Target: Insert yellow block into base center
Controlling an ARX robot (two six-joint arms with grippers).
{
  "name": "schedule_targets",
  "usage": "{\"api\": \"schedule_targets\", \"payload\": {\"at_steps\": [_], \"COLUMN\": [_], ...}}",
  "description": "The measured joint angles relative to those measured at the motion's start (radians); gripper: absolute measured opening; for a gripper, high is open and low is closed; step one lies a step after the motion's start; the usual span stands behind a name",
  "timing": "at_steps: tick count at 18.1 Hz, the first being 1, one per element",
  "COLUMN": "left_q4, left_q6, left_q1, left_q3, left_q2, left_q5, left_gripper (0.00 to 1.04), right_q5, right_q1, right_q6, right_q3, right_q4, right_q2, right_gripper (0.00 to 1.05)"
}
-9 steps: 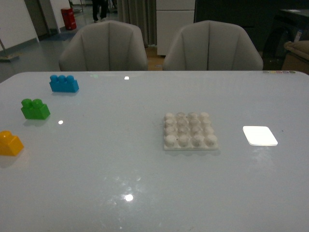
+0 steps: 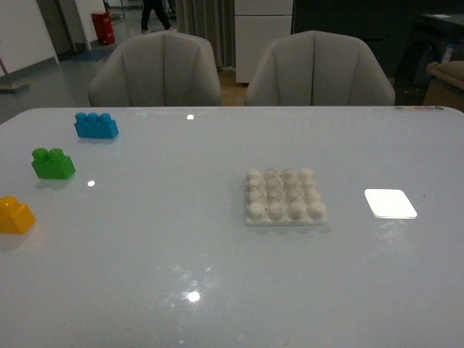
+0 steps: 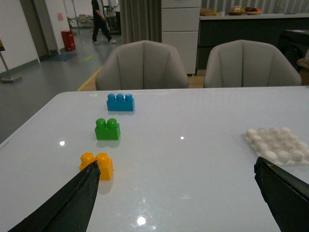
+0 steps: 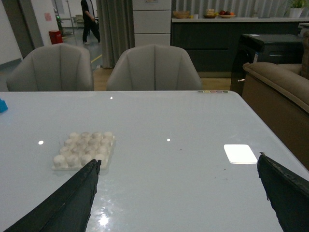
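As the left fingers stand spread wide with nothing gripped, the yellow block sits on the desk just past the tip of one of them. Green brick, then blue brick, line up farther out beyond it. The base lies flat ahead of the other left finger, well apart from the block. And the right fingers gape wide too, holding nothing, with the base ahead of one and a white patch ahead of the other.
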Motion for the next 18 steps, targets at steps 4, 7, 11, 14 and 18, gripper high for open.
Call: {"api": "schedule_targets", "payload": {"at_steps": [4, 7, 11, 14, 18], "left_q4": [0.000, 0.000, 0.000, 0.000, 0.000], "left_q6": [0.000, 0.000, 0.000, 0.000, 0.000], "left_q1": [0.000, 0.000, 0.000, 0.000, 0.000], "left_q3": [0.000, 0.000, 0.000, 0.000, 0.000], "left_q2": [0.000, 0.000, 0.000, 0.000, 0.000], "left_q5": [0.000, 0.000, 0.000, 0.000, 0.000], "left_gripper": [0.98, 0.98, 0.98, 0.98, 0.98], "right_q5": [0.000, 0.000, 0.000, 0.000, 0.000], "right_q1": [0.000, 0.000, 0.000, 0.000, 0.000], "right_q6": [0.000, 0.000, 0.000, 0.000, 0.000], "right_q3": [0.000, 0.000, 0.000, 0.000, 0.000], "right_q4": [0.000, 0.000, 0.000, 0.000, 0.000], "right_q2": [0.000, 0.000, 0.000, 0.000, 0.000], "right_gripper": [0.98, 0.98, 0.98, 0.98, 0.98]}}
